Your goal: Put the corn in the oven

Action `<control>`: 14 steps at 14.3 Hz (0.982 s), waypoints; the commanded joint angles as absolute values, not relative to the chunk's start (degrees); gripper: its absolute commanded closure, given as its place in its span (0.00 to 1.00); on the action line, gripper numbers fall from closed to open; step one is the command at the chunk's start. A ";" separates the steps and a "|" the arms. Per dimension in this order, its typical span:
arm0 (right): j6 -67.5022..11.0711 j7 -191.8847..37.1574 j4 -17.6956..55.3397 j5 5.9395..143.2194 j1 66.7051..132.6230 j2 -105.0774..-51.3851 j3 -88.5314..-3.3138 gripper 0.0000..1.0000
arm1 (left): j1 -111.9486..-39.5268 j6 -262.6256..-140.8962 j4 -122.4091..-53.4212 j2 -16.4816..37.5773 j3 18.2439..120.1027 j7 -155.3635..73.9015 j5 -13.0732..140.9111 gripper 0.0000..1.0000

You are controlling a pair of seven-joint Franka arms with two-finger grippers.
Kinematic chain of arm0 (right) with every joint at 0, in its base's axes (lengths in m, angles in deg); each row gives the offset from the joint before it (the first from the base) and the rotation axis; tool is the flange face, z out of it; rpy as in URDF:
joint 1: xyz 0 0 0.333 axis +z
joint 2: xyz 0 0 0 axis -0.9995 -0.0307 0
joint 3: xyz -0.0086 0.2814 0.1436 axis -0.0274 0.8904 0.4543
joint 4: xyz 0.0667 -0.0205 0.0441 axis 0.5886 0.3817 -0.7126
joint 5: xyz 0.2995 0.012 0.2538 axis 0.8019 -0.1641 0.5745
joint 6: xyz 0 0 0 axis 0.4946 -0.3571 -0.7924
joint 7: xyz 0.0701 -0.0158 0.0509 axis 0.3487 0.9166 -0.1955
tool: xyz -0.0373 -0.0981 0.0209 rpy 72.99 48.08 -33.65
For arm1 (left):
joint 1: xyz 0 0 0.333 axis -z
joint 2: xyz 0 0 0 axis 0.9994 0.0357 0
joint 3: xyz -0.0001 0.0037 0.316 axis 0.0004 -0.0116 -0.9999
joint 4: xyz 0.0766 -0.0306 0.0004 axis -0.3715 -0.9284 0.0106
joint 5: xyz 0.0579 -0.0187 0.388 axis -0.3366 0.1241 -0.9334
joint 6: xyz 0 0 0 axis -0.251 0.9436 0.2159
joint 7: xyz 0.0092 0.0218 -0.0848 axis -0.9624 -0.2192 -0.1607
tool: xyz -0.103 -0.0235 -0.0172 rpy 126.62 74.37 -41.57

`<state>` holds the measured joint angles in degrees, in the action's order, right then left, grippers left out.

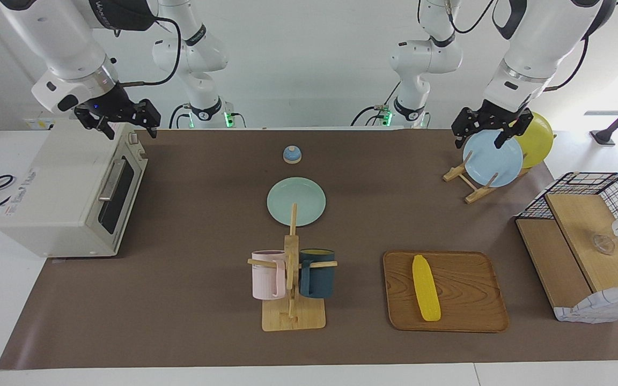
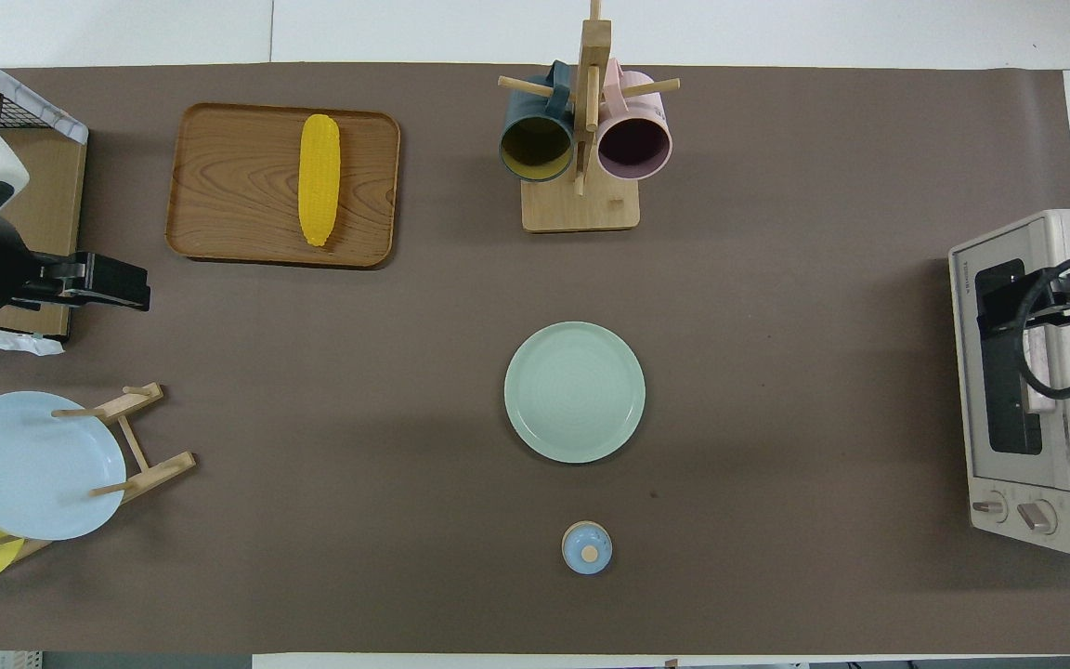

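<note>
The yellow corn [image 1: 426, 288] [image 2: 319, 179] lies lengthwise on a wooden tray [image 1: 470, 316] [image 2: 219, 186], toward the left arm's end of the table and farther from the robots than the plate rack. The off-white oven [image 1: 57, 198] [image 2: 1055, 502] stands at the right arm's end with its dark glass door [image 1: 118, 193] closed. My right gripper [image 1: 131, 131] [image 2: 1055, 297] hangs open and empty over the oven's top. High between the tray and the plate rack, my left gripper [image 1: 479, 140] [image 2: 122, 283] is open too and holds nothing.
A pale green plate [image 1: 296, 201] lies mid-table, with a small blue bell [image 1: 292, 154] nearer the robots. A wooden mug tree [image 1: 292, 279] carries a pink mug and a dark blue mug. A rack [image 1: 472, 185] holds blue and yellow plates. A wire basket [image 1: 588, 182] with wooden boards stands beside the tray.
</note>
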<state>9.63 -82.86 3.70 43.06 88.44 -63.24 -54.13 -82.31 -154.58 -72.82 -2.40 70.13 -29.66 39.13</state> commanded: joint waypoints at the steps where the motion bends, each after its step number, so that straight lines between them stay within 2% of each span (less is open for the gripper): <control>1: 8.61 -84.30 4.54 43.29 87.36 -62.36 -53.04 0.00 | -81.80 -155.13 -73.29 -2.76 69.66 -29.24 39.75 0.00; 8: 8.26 -82.30 6.38 43.20 87.45 -61.49 -53.04 0.00 | -81.80 -155.14 -73.29 -2.76 69.66 -29.16 39.75 0.00; 9: 6.17 -81.07 7.26 43.20 87.27 -61.40 -53.47 0.27 | -81.80 -155.14 -73.37 -2.76 69.66 -29.24 39.75 0.00; 10: 4.85 -80.27 8.83 43.02 86.84 -60.96 -53.47 0.60 | -81.80 -155.14 -73.38 -2.76 69.66 -29.33 39.75 0.00; 11: 3.61 -79.92 10.42 42.33 86.66 -60.43 -53.47 1.00 | -81.80 -155.14 -73.38 -2.76 69.66 -29.33 39.84 0.00; 14: -2.43 -69.86 16.47 40.92 84.03 -57.98 -53.65 1.00 | -81.89 -155.13 -73.38 -2.76 69.66 -29.33 39.84 0.00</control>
<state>2.77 -77.20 9.68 42.11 86.71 -61.92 -54.10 -82.31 -154.58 -72.82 -2.40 70.13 -29.66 39.13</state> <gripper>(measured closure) 0.502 0.000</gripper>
